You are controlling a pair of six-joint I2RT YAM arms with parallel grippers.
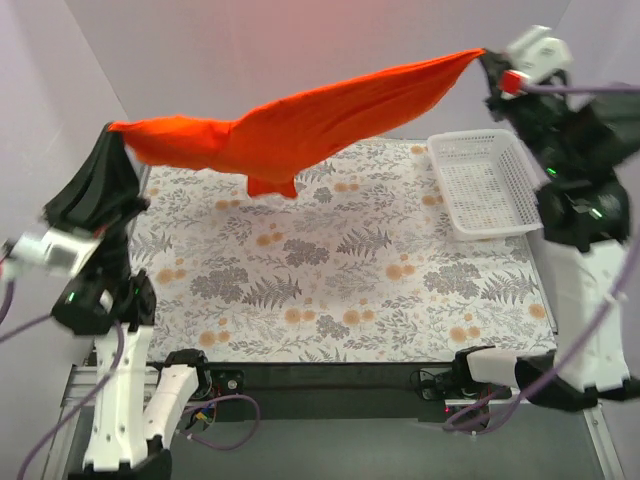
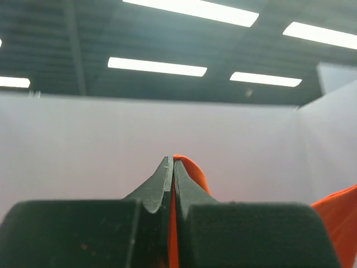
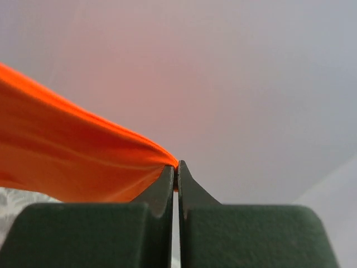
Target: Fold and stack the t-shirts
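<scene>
Above the table [image 1: 330, 285], left tool [image 1: 113, 129] and right tool [image 1: 482, 54] pinch the stretched t-shirt [image 1: 300, 125].

A white mesh basket [image 1: 482, 183] sits at right of frame on the floral-patterned counter [image 1: 330, 280].
</scene>
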